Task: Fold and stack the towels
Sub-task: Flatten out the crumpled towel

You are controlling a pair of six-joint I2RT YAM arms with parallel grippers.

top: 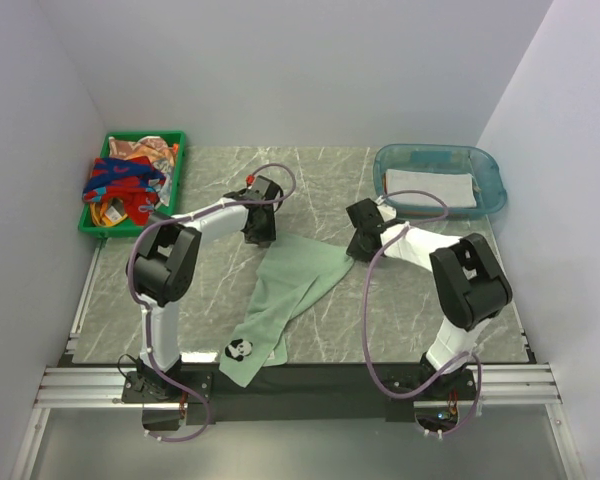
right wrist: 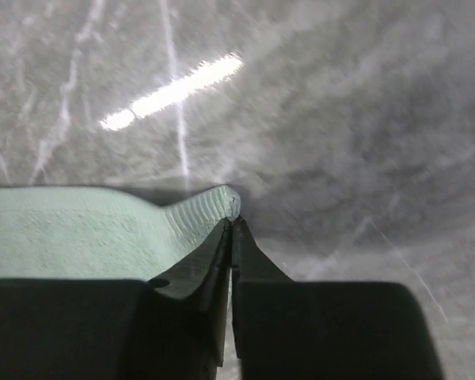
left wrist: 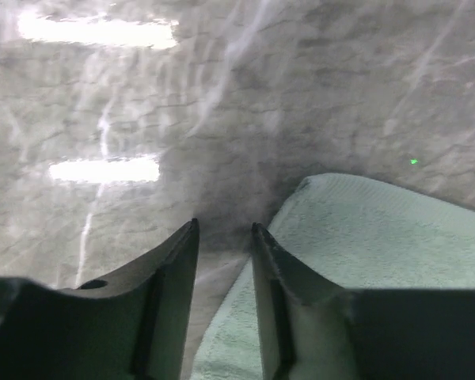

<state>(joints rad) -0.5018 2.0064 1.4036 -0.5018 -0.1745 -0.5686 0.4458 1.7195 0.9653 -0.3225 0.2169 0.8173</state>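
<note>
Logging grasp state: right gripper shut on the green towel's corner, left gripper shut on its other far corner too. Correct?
Not quite. The left gripper is not shut on a corner. The left wrist view shows its jaws apart with the green towel's edge lying between them. The right gripper is shut on the towel's corner, as you said.

Left arm (top: 210, 215) and right arm (top: 415, 245) reach toward the middle, wrists bent down; left jaws slightly apart, right jaws pinching a towel (right wrist: 71, 233) corner.
</note>
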